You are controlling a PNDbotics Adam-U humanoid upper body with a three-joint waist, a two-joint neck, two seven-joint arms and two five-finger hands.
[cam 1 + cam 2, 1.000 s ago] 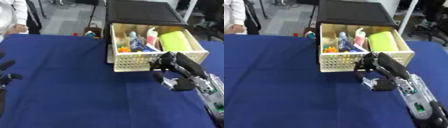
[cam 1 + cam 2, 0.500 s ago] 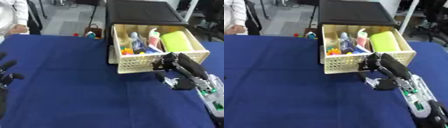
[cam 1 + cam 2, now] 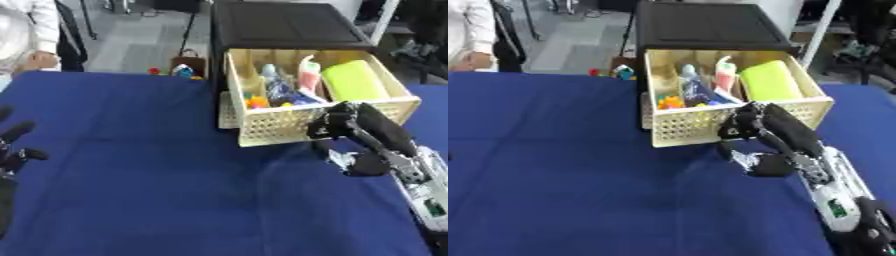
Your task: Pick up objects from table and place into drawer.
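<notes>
Blue-clothed table (image 3: pixel 149 165) (wrinkled) under a cream lattice drawer (image 3: pixel 297 122)

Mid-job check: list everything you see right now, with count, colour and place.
Table: one, blue cloth, fills the foreground.
Cabinet: one, black, at the far edge.
Drawer: one, beige lattice, pulled open from the cabinet.
Green block: one, yellow-green, drawer's right section.
Tube: one, white and red, middle of the drawer.
Bottle: one, bluish, beside the tube.
Small items: orange and yellow, drawer's left front; count unclear.
Left robot hand: black, open, left edge.
Right robot hand: black, fingers curled at the drawer's front.
</notes>
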